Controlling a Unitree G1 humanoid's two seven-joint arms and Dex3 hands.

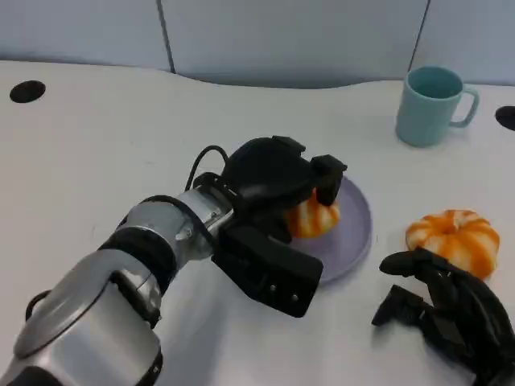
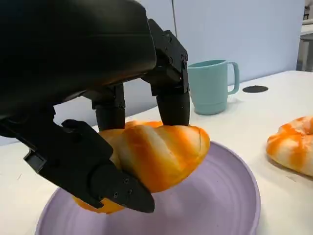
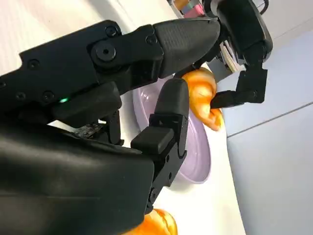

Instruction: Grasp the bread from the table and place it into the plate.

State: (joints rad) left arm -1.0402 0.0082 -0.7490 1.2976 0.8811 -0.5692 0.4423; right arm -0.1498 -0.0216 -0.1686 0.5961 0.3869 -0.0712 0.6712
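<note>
My left hand (image 1: pixel 278 189) grips glossy orange-and-white bread roll (image 2: pixel 156 152), fingers (image 2: pixel 172 105) above, thumb below. Roll hangs over round lilac plate (image 1: pixel 354 241) on white desk (image 1: pixel 96 153); whether its low end touches plate I cannot tell. Judged: grasp and carry done; lowering and release left. Roll's long axis near level, one blunt end toward teal mug (image 1: pixel 430 104). My right hand (image 1: pixel 447 310) hovers above desk, holds nothing, fingers loosely curled, just beside second orange striped bun (image 1: pixel 455 237).
</note>
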